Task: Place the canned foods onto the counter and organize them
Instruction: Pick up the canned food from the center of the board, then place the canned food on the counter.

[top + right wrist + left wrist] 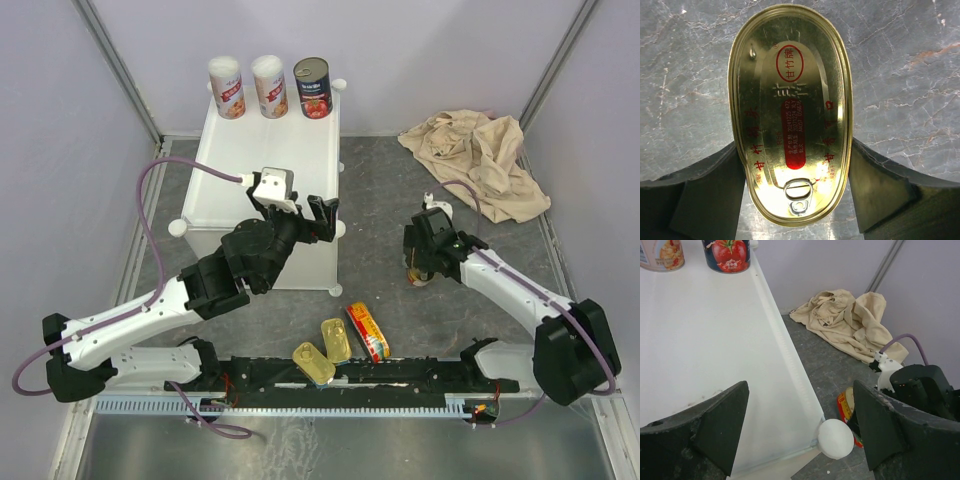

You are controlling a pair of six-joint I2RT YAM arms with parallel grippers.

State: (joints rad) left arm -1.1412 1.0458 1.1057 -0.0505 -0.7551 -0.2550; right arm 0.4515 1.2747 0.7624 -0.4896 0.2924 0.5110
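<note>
I have my right gripper (795, 145) pinching an oblong tin (790, 115) by its long sides, gold lid facing the wrist camera, over the grey floor (380, 200) to the right of the counter (270, 170). My left gripper (801, 390) hangs spread wide over the counter's near right corner, holding nothing. A white-and-red can (227, 87), a second white-and-red can (270, 86) and a dark can (312, 87) stand along the counter's far edge, while a gold tin (313, 362), another gold tin (336, 340) and a red-yellow tin (368, 331) lie on the floor by the arm bases.

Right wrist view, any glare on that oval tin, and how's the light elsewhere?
Right wrist view: glare low on the oval tin near its pull tab, print still readable. Left wrist view: the white cabinet is nearly washed out. Top view: even light, soft shadows.
</note>
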